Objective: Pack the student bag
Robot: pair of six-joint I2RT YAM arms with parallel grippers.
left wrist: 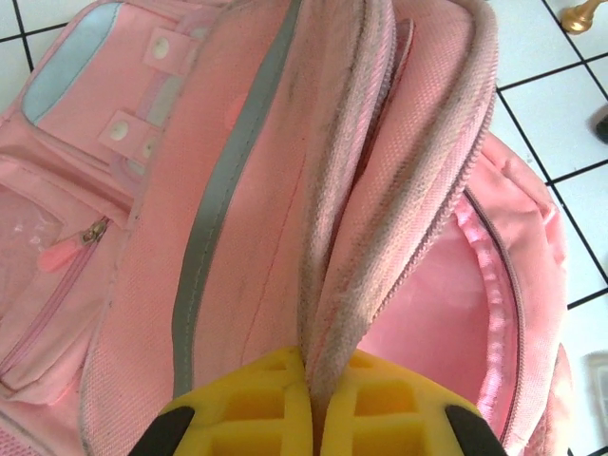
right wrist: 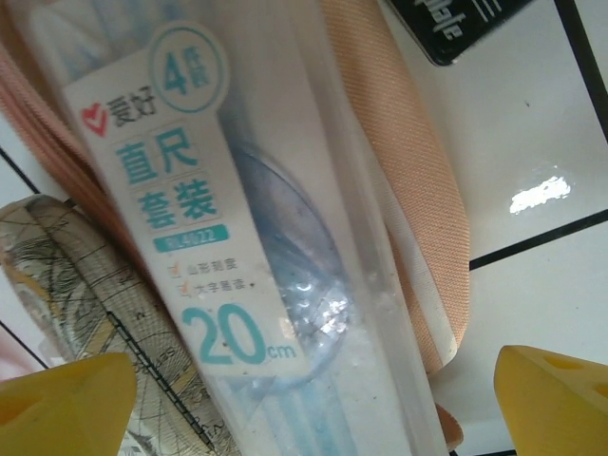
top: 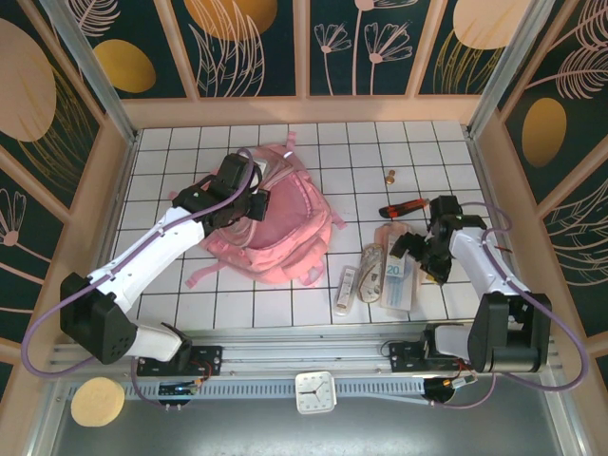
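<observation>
Left of centre on the tiled table (top: 380, 152): pink backpack (top: 285, 237), slumped flat, its open top toward the left gripper (top: 255, 204). Looks light and near empty, all soft cloth; likely to sag, fold and drag rather than rise as one piece, so best taken by the firmer zip rim or the top loop, not by the loose panels. From the left wrist: yellow fingers (left wrist: 247, 413) clenched on an upright fold of that zip rim, front pockets lying to the left of the grip, the main opening gaping to its right. Further right, well apart from the backpack: clear ruler pack (top: 397, 280) resting across a peach pouch (right wrist: 418, 190). Above them, right gripper (top: 410, 252), spread wide, grasping nothing; in its wrist view, fingertips set either side of the ruler pack, not closed on it. Thin, slick plastic there, flat on what lies beneath, probably awkward to pinch.
</observation>
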